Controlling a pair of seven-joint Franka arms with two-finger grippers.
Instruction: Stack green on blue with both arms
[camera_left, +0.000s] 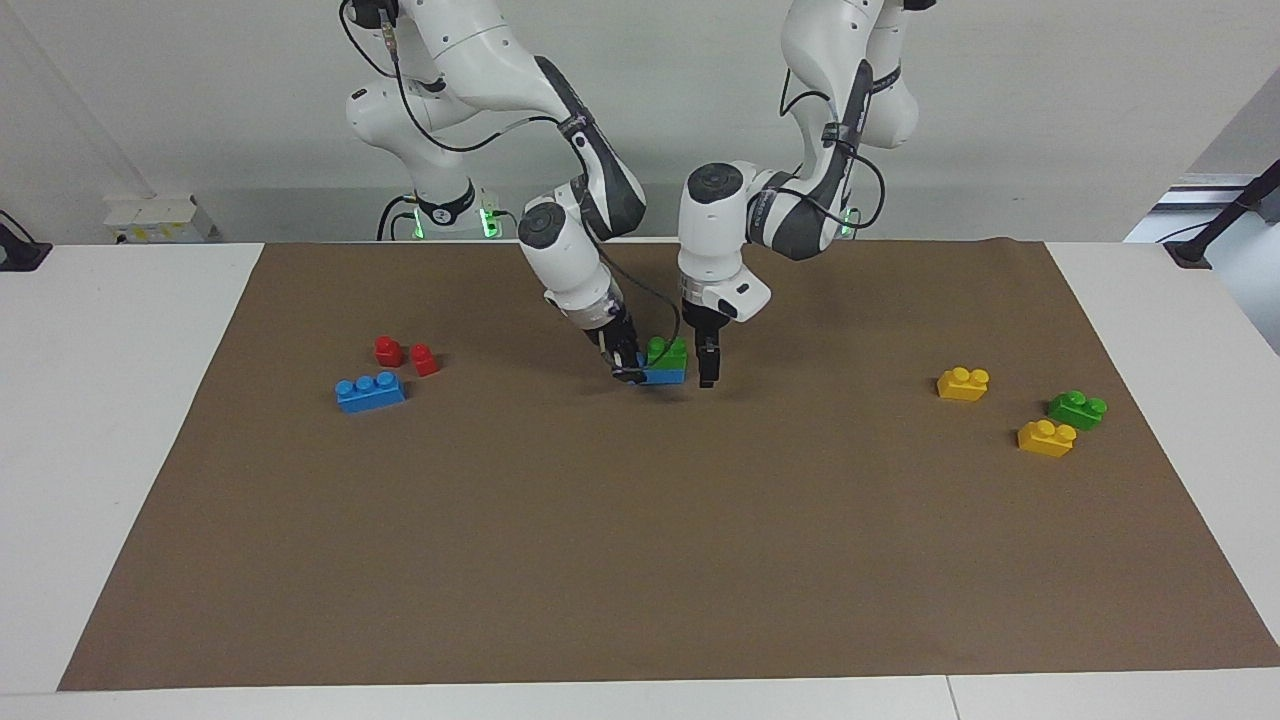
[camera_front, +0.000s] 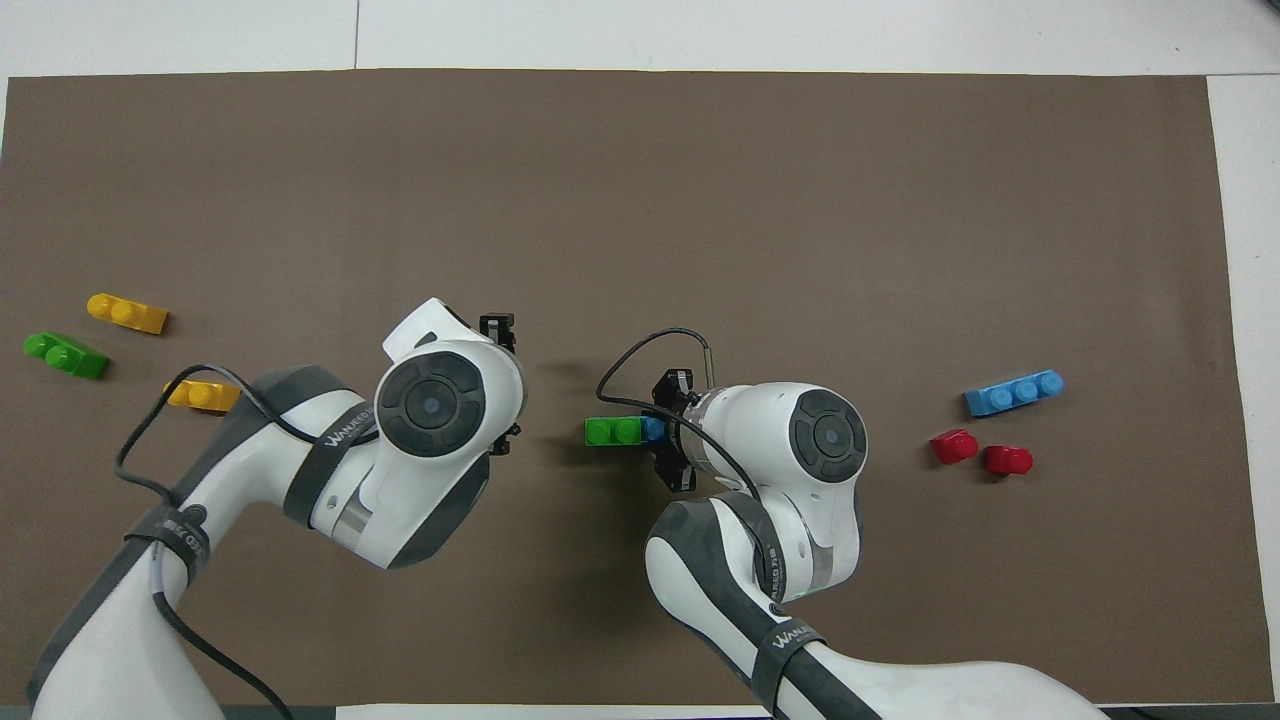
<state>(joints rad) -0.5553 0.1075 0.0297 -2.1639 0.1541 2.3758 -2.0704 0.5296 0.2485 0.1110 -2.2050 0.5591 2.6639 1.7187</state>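
Observation:
A green brick (camera_left: 667, 351) sits on top of a blue brick (camera_left: 668, 376) at the middle of the brown mat (camera_left: 640, 550). The green one covers the end toward the left arm. My right gripper (camera_left: 627, 368) is shut on the blue brick's other end and holds the stack at about mat level. My left gripper (camera_left: 708, 366) points down beside the stack on the left arm's side, a small gap away from it. In the overhead view the green brick (camera_front: 612, 431) and a bit of the blue brick (camera_front: 652, 430) show next to the right gripper (camera_front: 672, 432).
A second blue brick (camera_left: 370, 391) and two red pieces (camera_left: 388, 350) (camera_left: 424, 359) lie toward the right arm's end. A second green brick (camera_left: 1077, 409) and two yellow bricks (camera_left: 963, 383) (camera_left: 1046, 438) lie toward the left arm's end.

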